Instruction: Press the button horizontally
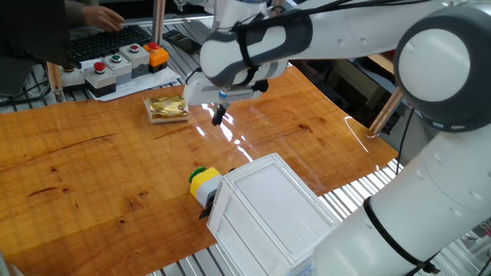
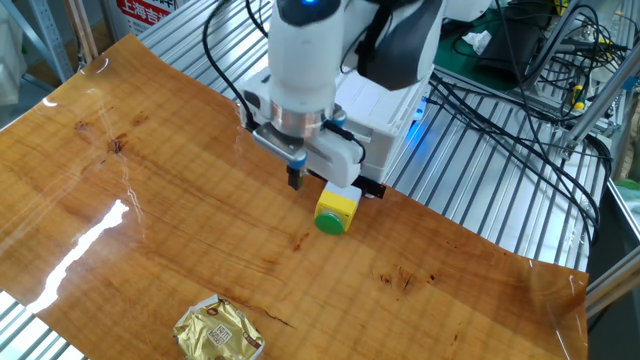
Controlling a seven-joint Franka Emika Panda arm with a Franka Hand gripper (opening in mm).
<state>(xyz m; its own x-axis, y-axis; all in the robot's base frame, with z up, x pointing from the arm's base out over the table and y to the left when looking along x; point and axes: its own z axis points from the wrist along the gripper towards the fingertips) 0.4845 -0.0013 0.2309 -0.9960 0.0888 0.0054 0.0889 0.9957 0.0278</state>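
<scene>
The button point(image 1: 203, 180) is a small yellow block with a green round cap facing left and a black base, lying on the wooden table against the white plastic box point(image 1: 265, 211). It also shows in the other fixed view point(image 2: 335, 211), cap toward the camera. My gripper point(image 1: 218, 116) hangs in the air well above and behind the button, apart from it. In the other fixed view the gripper point(image 2: 296, 178) sits up and left of the button. The dark fingertips look pressed together with nothing between them.
A gold foil packet point(image 1: 166, 108) lies on the table at the back, also in the other fixed view point(image 2: 218, 332). Grey boxes with red, green and orange buttons point(image 1: 123, 61) stand beyond the table edge. A person's hand point(image 1: 100, 15) is over a keyboard.
</scene>
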